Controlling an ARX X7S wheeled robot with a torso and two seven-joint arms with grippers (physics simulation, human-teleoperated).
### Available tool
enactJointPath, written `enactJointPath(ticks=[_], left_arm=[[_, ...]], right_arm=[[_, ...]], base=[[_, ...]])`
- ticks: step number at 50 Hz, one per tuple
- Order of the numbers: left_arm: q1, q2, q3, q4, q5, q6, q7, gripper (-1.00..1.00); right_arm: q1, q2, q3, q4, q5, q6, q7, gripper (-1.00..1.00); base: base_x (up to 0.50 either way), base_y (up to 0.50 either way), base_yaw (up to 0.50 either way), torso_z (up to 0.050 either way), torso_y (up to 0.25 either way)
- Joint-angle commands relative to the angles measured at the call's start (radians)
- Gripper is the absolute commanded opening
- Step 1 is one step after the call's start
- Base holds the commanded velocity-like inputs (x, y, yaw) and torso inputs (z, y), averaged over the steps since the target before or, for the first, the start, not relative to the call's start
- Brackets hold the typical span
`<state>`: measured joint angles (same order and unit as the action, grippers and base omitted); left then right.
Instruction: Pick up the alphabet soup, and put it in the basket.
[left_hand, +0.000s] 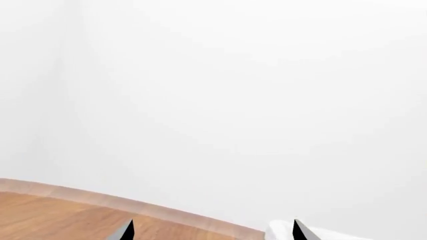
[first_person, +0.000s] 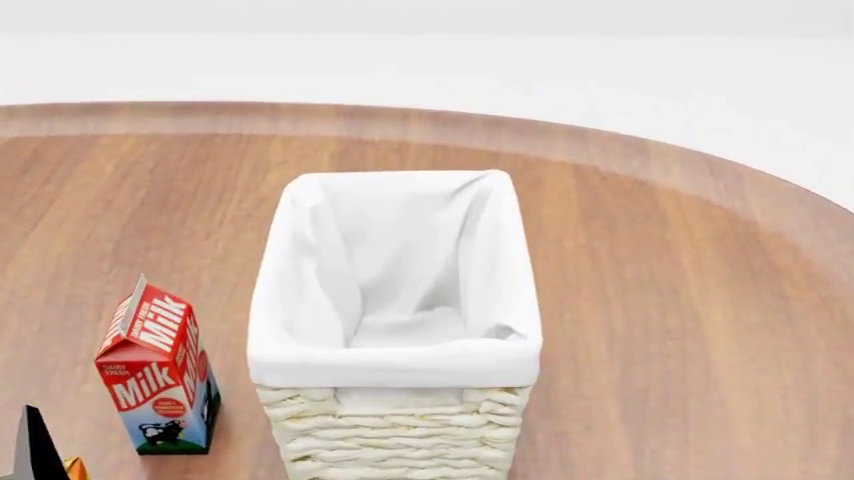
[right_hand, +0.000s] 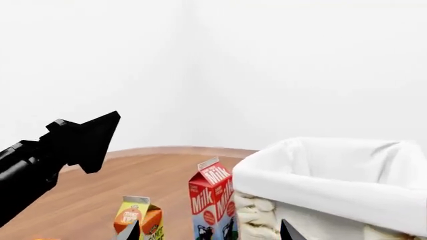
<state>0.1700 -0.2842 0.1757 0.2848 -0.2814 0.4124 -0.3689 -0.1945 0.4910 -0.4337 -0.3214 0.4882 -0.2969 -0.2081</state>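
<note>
basket (first_person: 395, 350) upright on table (first_person: 667, 300) — milk carton (first_person: 158, 372) just beside — alphabet soup unseen

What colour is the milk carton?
Mainly red with white lettering; the milk carton shows best in the head view.

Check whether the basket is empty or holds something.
Empty: the head view shows only white cloth lining inside the basket; no soup can is in it.

milk carton (first_person: 158, 372), orange juice carton (right_hand: 139, 218), wooden table (first_person: 667, 300)
</note>
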Motion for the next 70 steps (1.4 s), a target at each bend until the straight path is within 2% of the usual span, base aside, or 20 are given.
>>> enactJointPath(ticks=[1,16,28,42,61,70], left_arm=[[0.005,-0.004,0.004,0.014,0.005,-0.006,-0.009,1.00],[0.002,-0.008,0.008,0.007,0.003,-0.001,-0.011,1.00],[-0.003,-0.009,0.012,-0.003,0.005,0.005,-0.013,1.00],[0.000,-0.011,0.017,0.004,0.009,0.001,-0.020,1.00],[-0.003,-0.016,0.023,0.002,0.008,-0.002,-0.026,1.00],[-0.011,-0.017,0.026,-0.010,0.004,-0.001,-0.026,1.00]], right_arm=[[-0.018,0.045,-0.051,-0.026,0.023,-0.005,-0.090,1.00],[-0.022,0.097,-0.131,-0.038,-0.007,0.034,-0.180,1.00],[-0.016,0.145,-0.174,-0.059,0.070,0.061,-0.272,1.00],[-0.003,0.205,-0.194,-0.092,0.149,0.148,-0.290,1.00],[0.010,0.199,-0.231,-0.063,0.017,0.197,-0.244,1.00],[0.005,0.175,-0.242,-0.028,-0.107,0.176,-0.194,1.00]], base=[[0.00,0.00,0.00,0.000,0.000],[0.00,0.00,0.00,0.000,0.000],[0.00,0.00,0.00,0.000,0.000],[0.00,0.00,0.00,0.000,0.000],[0.00,0.00,0.00,0.000,0.000],[0.00,0.00,0.00,0.000,0.000]])
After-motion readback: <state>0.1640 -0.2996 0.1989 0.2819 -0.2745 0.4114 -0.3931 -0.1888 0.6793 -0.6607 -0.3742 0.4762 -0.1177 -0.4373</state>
